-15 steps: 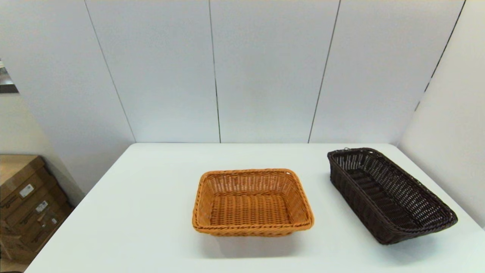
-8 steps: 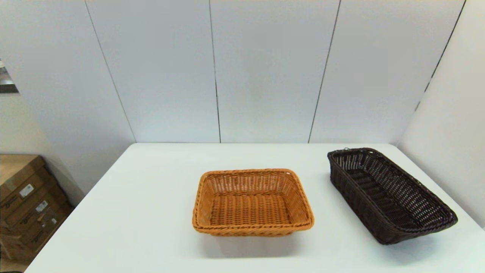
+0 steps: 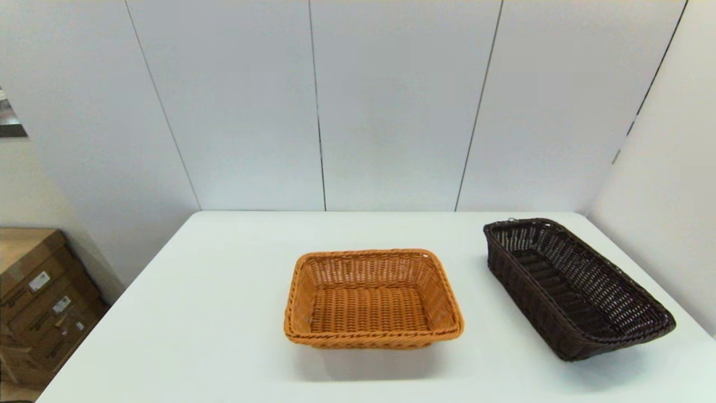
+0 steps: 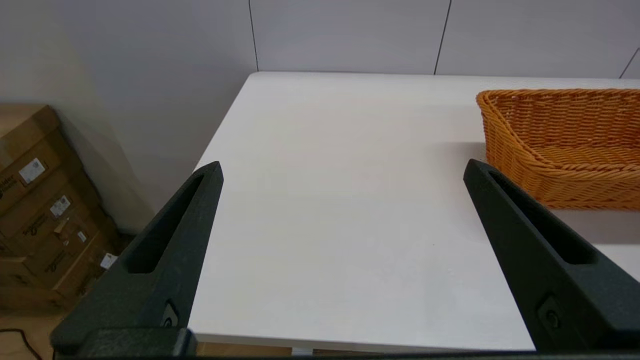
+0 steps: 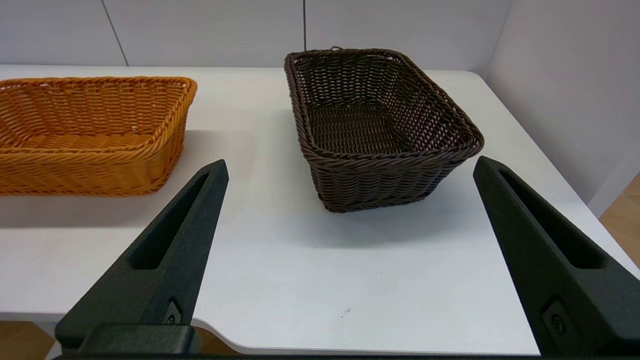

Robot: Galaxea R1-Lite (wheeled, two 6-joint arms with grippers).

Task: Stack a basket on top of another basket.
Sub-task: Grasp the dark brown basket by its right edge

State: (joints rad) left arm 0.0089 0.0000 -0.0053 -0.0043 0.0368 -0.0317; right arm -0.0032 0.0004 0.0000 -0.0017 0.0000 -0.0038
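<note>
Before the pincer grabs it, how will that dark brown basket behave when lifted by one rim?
The dark brown basket is open-weave wicker and empty, so probably light. Its braided rim looks stiff enough to pinch. Gripped at one end, its long body would likely tilt.

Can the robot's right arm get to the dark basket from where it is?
Probably yes. The right gripper is open and faces the dark brown basket, with only bare white table between them.
</note>
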